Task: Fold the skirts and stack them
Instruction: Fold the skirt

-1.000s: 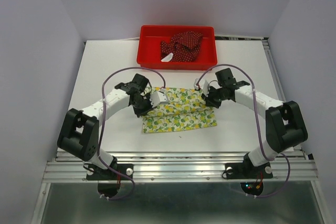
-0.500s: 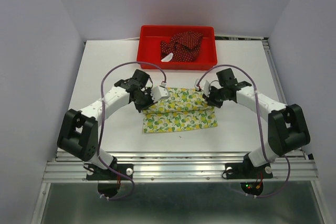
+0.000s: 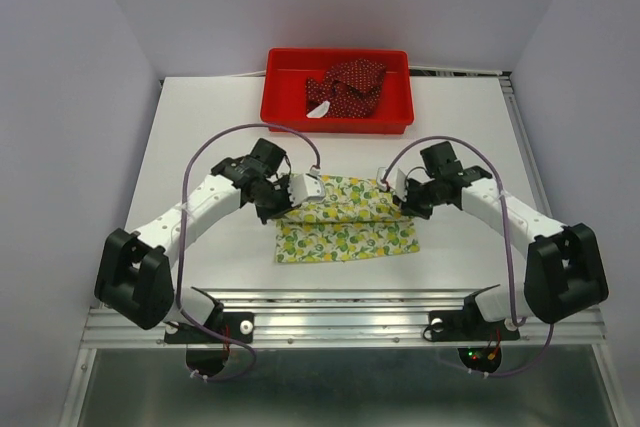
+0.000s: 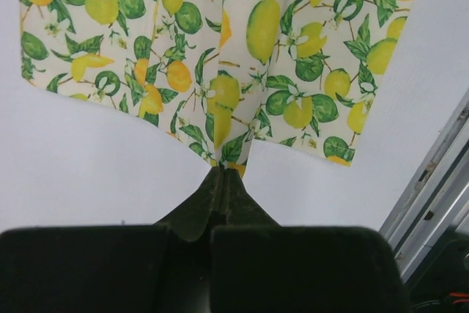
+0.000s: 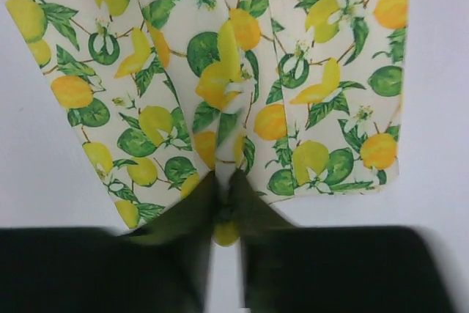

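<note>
Both the left gripper and right gripper are pinching the seemingly light, limp lemon skirt at its left and right side edges.

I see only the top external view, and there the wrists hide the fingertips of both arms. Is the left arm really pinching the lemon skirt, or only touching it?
Observer: It is pinching it. In the left wrist view the left gripper is shut on the near edge of the lemon skirt, right where a crease runs down to that edge.
Operator: Thank you. And the right arm, does it have the cloth too?
Observer: Yes. In the right wrist view the right gripper is closed on the skirt's edge at a fold, and a bit of yellow print shows between its jaws.
</note>
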You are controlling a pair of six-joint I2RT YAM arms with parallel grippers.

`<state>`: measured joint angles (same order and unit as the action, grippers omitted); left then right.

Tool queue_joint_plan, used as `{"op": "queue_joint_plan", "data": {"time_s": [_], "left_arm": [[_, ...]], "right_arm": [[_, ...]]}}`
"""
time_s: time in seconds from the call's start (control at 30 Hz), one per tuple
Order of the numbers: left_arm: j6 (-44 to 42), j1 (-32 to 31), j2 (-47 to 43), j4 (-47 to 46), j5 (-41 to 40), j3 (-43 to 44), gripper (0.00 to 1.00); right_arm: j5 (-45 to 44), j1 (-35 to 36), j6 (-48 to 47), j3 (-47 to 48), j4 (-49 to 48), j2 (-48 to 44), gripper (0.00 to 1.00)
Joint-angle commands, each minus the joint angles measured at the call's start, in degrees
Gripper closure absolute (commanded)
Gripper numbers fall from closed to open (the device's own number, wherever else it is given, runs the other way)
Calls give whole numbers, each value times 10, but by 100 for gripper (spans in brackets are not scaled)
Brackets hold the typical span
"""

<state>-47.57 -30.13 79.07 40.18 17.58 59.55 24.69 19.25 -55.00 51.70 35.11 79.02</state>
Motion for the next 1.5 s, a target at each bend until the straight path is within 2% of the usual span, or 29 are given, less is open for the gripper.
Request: {"op": "queue_joint_plan", "data": {"time_s": [0.0, 0.03, 0.1, 0.13, 0.23, 0.37, 0.47, 0.5, 0.6, 0.63, 0.77, 0.83, 0.97, 1.07, 1.23, 1.47], "left_arm": [[-22, -27, -9, 34, 17, -46, 79], [-23, -32, -10, 32, 23, -56, 72], [-39, -41, -23, 38, 46, -58, 60], [-45, -41, -38, 45, 54, -55, 47], [-55, -41, -60, 57, 77, -38, 42], [-32, -41, -73, 42, 79, -12, 43], [20, -37, -48, -5, 69, -8, 47], [35, -36, -34, -13, 65, -5, 52], [96, -31, 20, -48, 55, 8, 59], [105, -31, 31, -55, 54, 11, 60], [129, -25, 86, -61, 54, 30, 68], [138, -16, 90, -63, 73, 31, 69], [157, 27, 91, -69, 110, 38, 68], [165, 80, 100, -60, 158, 50, 62], [162, 146, 99, -53, 187, 58, 60], [168, 188, 89, -46, 206, 62, 57]], "right_arm": [[-3, 10, -57, -49, 26, -26, 60], [-3, 15, -64, -56, 29, -31, 37], [-1, 15, -70, -64, 35, -56, 19], [0, 15, -69, -57, 38, -77, 13], [4, 15, -62, -34, 53, -107, 10], [-7, 15, -9, 4, 26, -128, 10], [-7, 15, 59, 43, -18, -81, 17], [-6, 15, 77, 56, -26, -59, 22], [4, 15, 130, 130, -36, 51, 29], [4, 15, 155, 151, -36, 108, 30], [-18, 15, 180, 249, -50, 218, 33], [-17, 15, 181, 267, -59, 244, 33], [18, 15, 178, 299, -42, 292, 33], [75, 15, 184, 307, -36, 318, 33], [125, 26, 213, 359, -31, 346, 32], [140, 95, 222, 429, -18, 422, 34]]}}
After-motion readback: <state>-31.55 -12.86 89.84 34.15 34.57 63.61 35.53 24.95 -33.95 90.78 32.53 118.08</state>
